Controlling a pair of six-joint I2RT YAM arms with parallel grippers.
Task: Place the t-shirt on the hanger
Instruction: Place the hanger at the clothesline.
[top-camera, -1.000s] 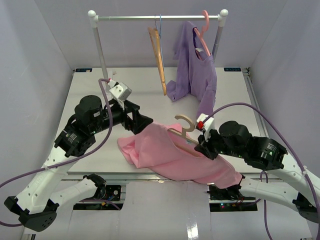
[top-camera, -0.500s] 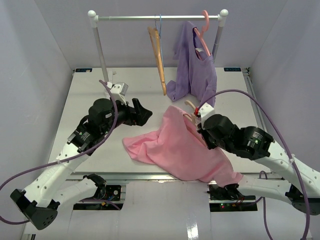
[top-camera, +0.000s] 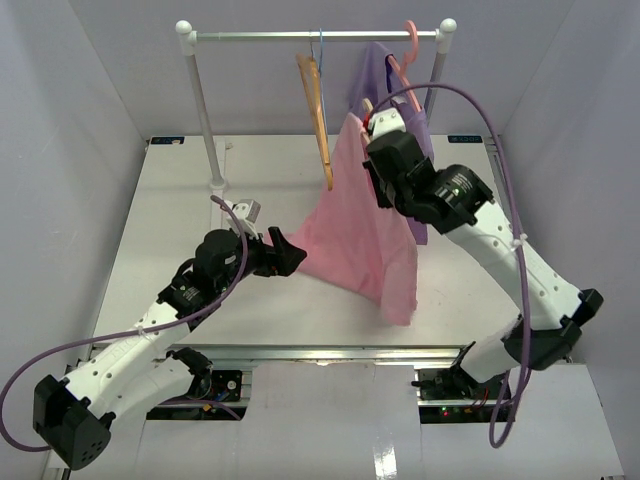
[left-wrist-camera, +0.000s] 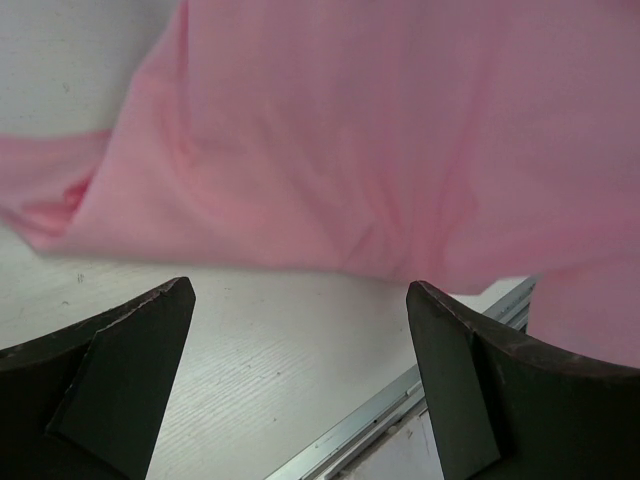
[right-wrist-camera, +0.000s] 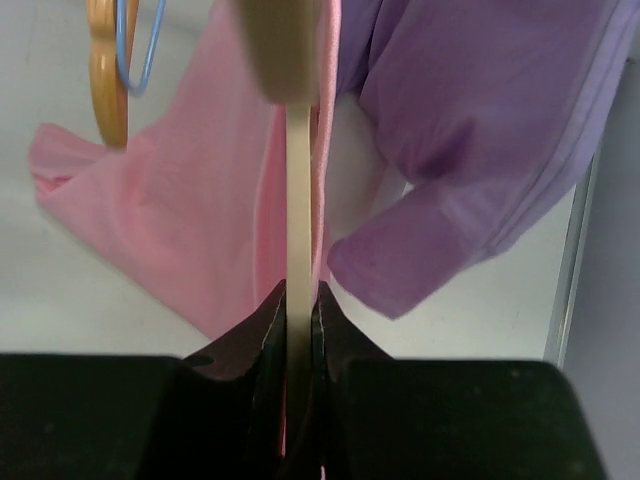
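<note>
The light pink t-shirt hangs in the air from the beige hanger, and its lower left corner trails toward the table. My right gripper is shut on the hanger's thin bar, held high near the rail between the orange hanger and the purple shirt. In the top view that gripper sits at the shirt's top and hides most of the hanger. My left gripper is well above the table at the shirt's left edge. It is open, with only bare table between its fingers and pink cloth just beyond them.
A metal rail on two posts spans the back. On it hang an orange hanger and a purple shirt on a pink hanger. The table's front edge lies just beyond my left fingers.
My right arm has swung up and back, lifting the hanger and t-shirt off the table toward the rail. My left arm has lowered and moved toward the shirt's hanging edge, still open.
</note>
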